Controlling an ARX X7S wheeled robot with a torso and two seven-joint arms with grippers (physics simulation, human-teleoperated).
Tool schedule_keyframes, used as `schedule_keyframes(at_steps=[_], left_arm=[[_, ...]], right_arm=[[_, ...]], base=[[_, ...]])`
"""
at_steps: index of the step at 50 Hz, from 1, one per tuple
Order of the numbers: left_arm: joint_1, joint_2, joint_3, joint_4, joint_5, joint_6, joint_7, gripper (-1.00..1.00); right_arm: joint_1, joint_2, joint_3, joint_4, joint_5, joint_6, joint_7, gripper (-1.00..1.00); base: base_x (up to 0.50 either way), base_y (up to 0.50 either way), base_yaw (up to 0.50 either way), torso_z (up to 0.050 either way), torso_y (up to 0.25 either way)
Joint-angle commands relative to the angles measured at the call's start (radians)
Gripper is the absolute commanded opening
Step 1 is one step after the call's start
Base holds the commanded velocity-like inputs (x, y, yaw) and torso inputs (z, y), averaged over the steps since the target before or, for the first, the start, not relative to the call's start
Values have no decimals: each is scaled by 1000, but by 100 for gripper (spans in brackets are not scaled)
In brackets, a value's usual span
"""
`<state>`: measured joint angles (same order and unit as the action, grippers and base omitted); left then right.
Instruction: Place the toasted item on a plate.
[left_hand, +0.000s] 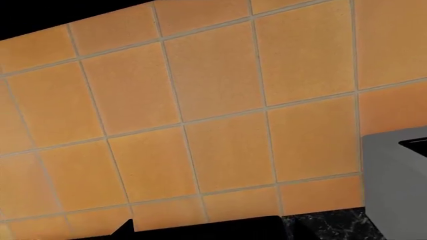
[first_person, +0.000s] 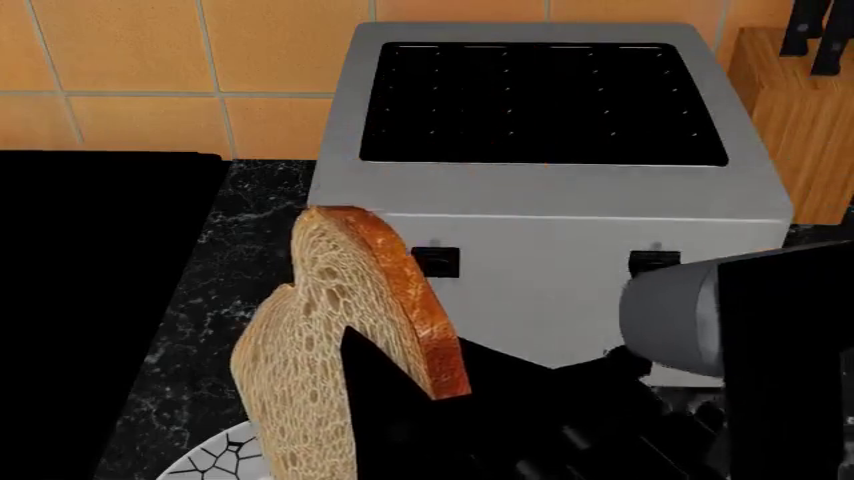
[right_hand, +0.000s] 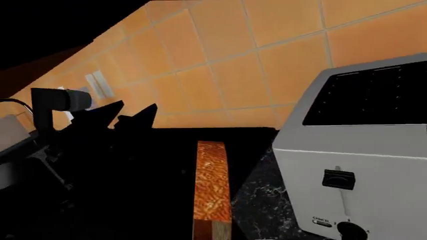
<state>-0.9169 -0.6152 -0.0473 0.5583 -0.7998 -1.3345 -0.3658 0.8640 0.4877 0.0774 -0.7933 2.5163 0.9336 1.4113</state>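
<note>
Right gripper (first_person: 400, 385) clamps toast (first_person: 334, 350) upright above plate (first_person: 220, 455) (rim barely visible); lower gently, lay flat, centred. Left claw open, empty.

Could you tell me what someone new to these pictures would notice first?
The slice of bread stands out: it is held upright in the right tool, in front of the grey toaster. Just beneath it, a bit of the mosaic-rimmed plate peeks in on the dark marbled counter, before an orange tiled wall.
</note>
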Motion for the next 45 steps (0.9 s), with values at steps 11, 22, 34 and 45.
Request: schedule_keyframes(at_steps=[11, 22, 34, 45], left_arm=[[12, -3, -12, 13, -21, 1, -10, 100], [22, -5, -6, 5, -16, 24, -7, 100], [56, -16, -27, 17, -25, 34, -11, 100], [75, -22, -20, 9, -16, 60, -5, 100]], right_arm=[[-118, 0, -31, -76, 2, -21, -14, -100], [-150, 14, -59, -120, 7, -45, 2, -100], [-205, 4, -66, -102, -47, 5, -41, -100], [-274, -18, -49, -74, -111, 64, -103, -100]], base=[[0, 0, 0, 0, 0], [0, 0, 0, 0, 0], [0, 0, 0, 0, 0], [0, 0, 0, 0, 0]])
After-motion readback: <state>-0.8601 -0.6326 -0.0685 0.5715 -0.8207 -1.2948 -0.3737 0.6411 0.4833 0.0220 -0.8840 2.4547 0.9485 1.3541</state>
